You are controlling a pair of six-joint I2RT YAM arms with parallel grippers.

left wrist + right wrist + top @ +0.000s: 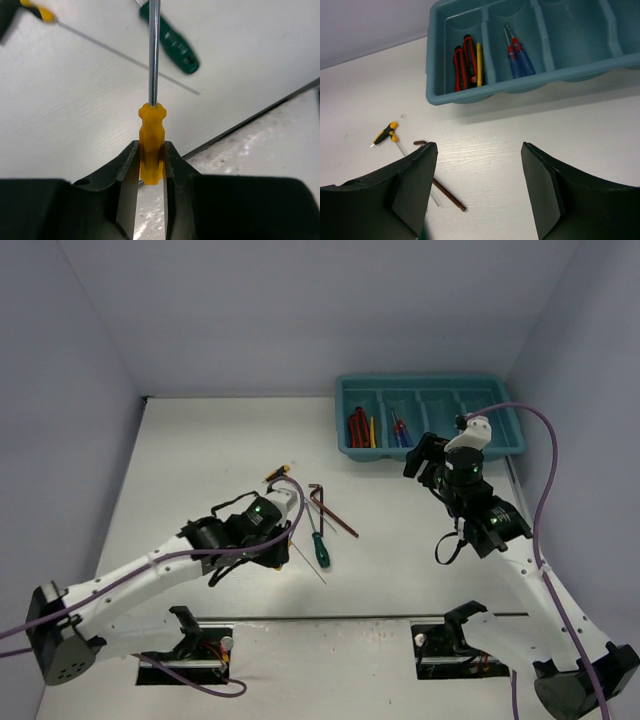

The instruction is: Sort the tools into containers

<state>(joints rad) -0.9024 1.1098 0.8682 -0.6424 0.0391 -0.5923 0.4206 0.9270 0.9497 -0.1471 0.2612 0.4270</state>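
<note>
Yellow-handled screwdriver sits clenched between the jaws of the left gripper, handle end within them, shaft projecting beyond; the right gripper stands released, jaws spread wide.

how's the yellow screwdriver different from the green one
The yellow screwdriver is clamped by its handle in the left pincer, while the green screwdriver lies loose on the table. The yellow handle is plain and waisted, whereas the green handle shows dark grooves near its end. The yellow one's steel shaft crosses over the green one in the left wrist view. Both are outside the teal tray.
</note>
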